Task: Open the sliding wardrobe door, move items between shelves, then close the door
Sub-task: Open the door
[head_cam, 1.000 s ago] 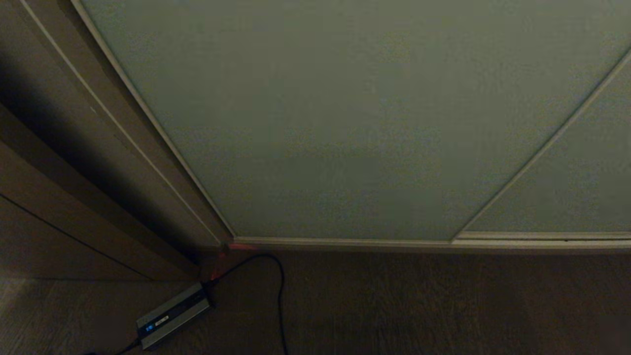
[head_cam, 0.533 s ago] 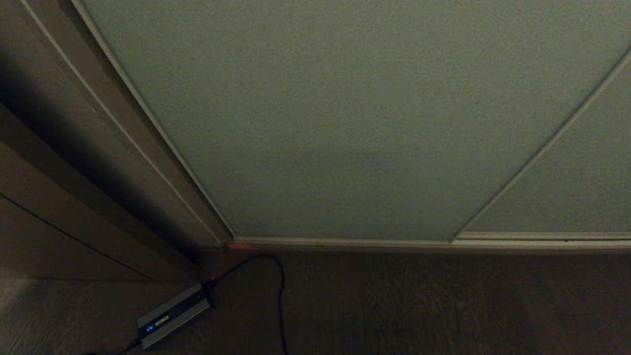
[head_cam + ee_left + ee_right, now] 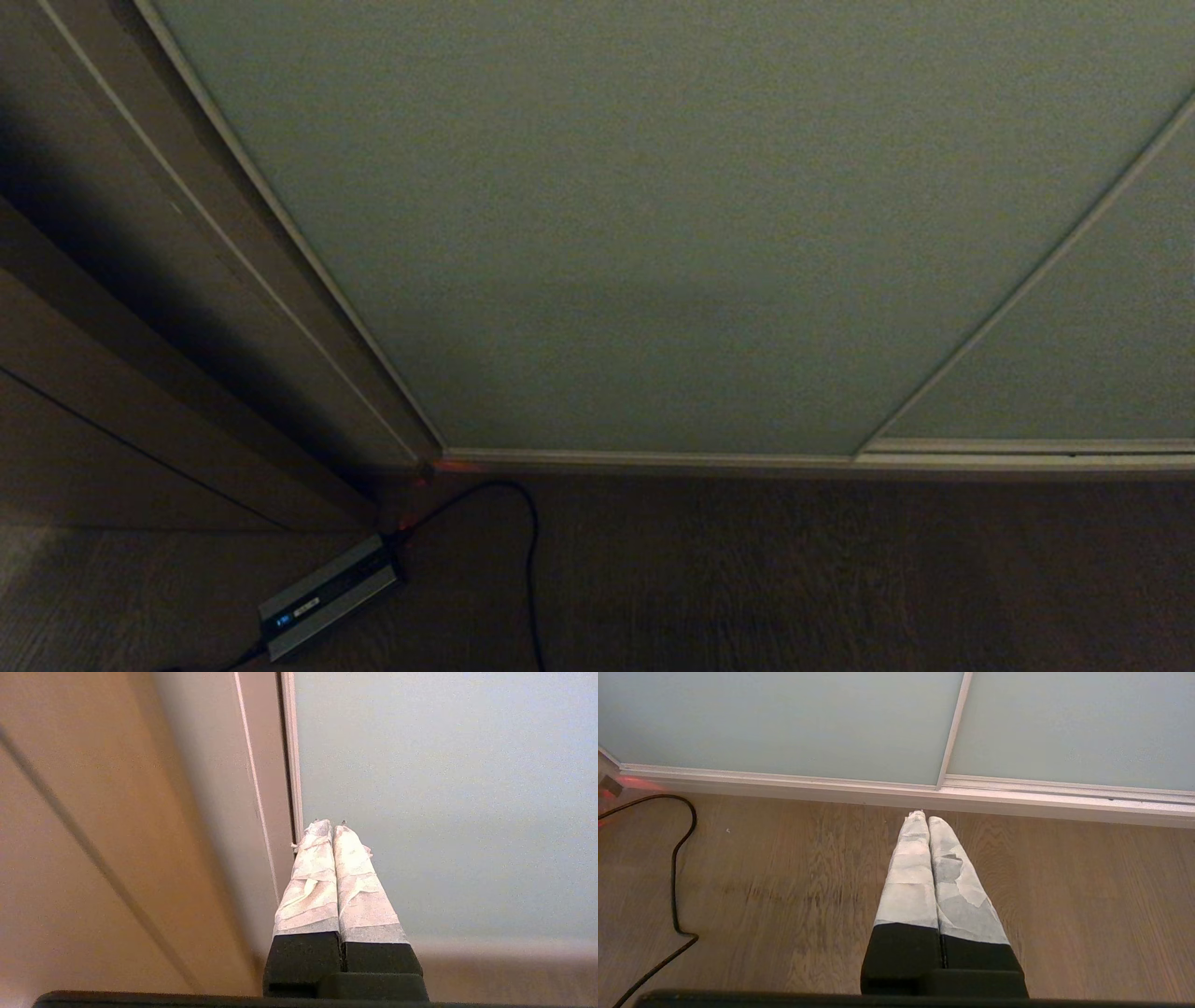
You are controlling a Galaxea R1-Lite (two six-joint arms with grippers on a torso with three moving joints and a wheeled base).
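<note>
We face the sliding wardrobe door point(image 3: 653, 233), which stands closed and fills most of the head view, its slim frame point(image 3: 653, 458) meeting the wood floor point(image 3: 794, 579). Brown side panelling point(image 3: 112, 308) lies to our left, with a grey power brick point(image 3: 327, 597) and its cable point(image 3: 530, 560) below. Left gripper point(image 3: 326, 826): fingers pressed together, empty, near the door's left edge. Right gripper point(image 3: 923, 817): fingers likewise closed, empty, above the floor.

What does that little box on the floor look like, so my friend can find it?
Start at the big grey-green wardrobe door and go down to its bottom left corner. On the wood floor there lies a flat grey power brick with a tiny blue light and a black cable.
</note>
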